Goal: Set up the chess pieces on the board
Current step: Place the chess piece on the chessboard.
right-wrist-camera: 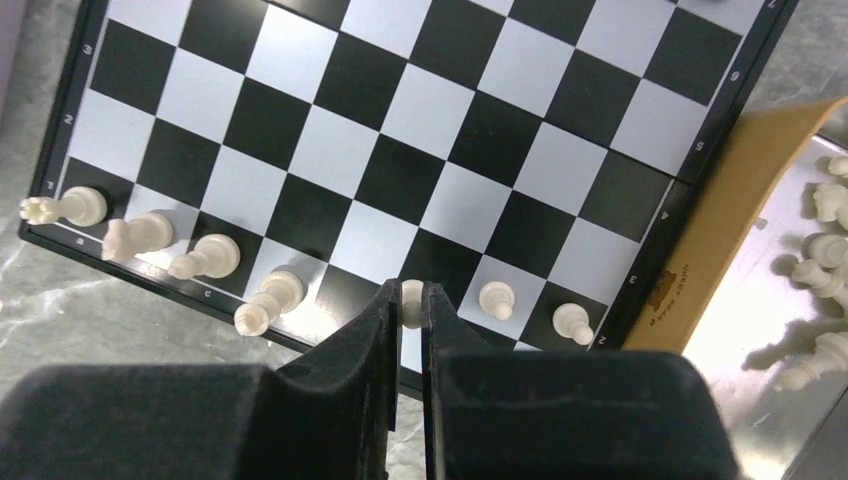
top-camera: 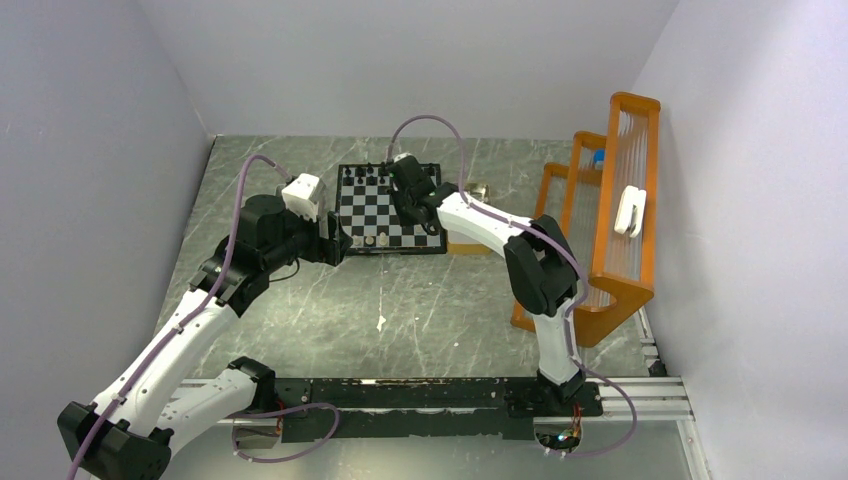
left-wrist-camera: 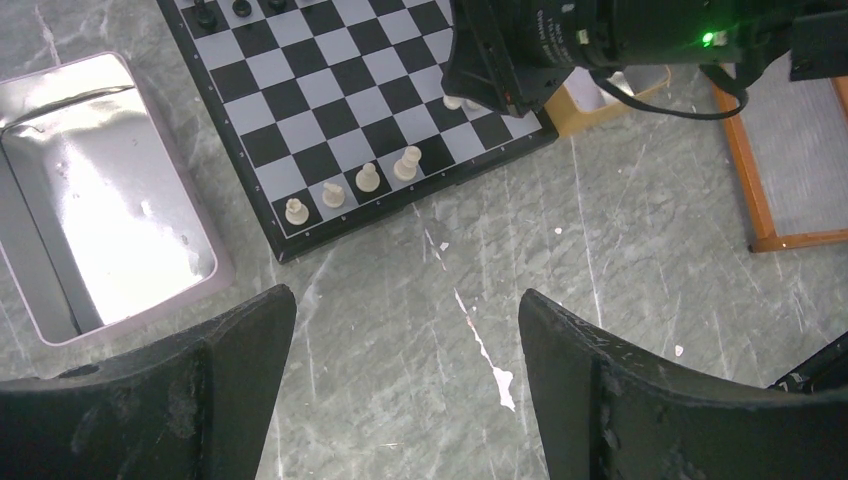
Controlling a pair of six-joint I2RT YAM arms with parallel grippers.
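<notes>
The board [top-camera: 372, 206] lies at the back middle of the table. My right gripper [right-wrist-camera: 405, 305] is shut on a cream pawn [right-wrist-camera: 411, 292] just above the board's near edge. Two cream pawns [right-wrist-camera: 495, 296] stand to its right, and several bigger cream pieces [right-wrist-camera: 205, 257] stand in the edge row to its left. They also show in the left wrist view [left-wrist-camera: 368, 178], with black pieces [left-wrist-camera: 205, 15] at the far side. My left gripper [left-wrist-camera: 405, 330] is open and empty over bare table, just off the board's near left corner [top-camera: 338, 244].
A silvery metal tray [left-wrist-camera: 100, 200] lies left of the board. A tan tray [right-wrist-camera: 700, 240] right of the board holds several loose cream pieces [right-wrist-camera: 825, 250]. An orange rack [top-camera: 620, 200] stands along the right side.
</notes>
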